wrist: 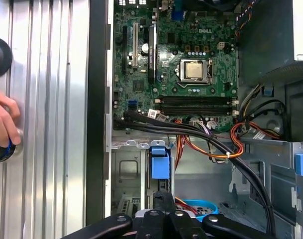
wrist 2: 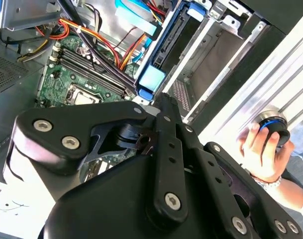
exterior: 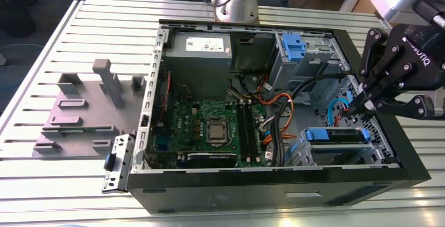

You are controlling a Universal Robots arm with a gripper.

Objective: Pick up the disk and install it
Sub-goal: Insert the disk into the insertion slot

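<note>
The disk [exterior: 337, 135] lies flat in the drive bay at the exterior view's right front corner of the open computer case [exterior: 278, 183]; blue rails run along its edges. Its blue end tab [wrist: 159, 162] and dark edge [wrist 2: 170, 42] show in both wrist views. My black gripper [exterior: 359, 105] hangs just above and behind the disk, over the case's right wall. Its fingers [wrist: 163, 196] are pressed together with nothing between them. In the second wrist view the gripper [wrist 2: 162, 102] stops a little short of the blue tab.
The case holds a green motherboard [exterior: 208, 128], a grey power supply box [exterior: 198, 47], orange and black cables [exterior: 282, 102] and a second blue bracket [exterior: 292, 47]. A grey fixture [exterior: 83, 107] stands on the slatted table. A person's hand [wrist 2: 260, 147] holds a round knob beside the case.
</note>
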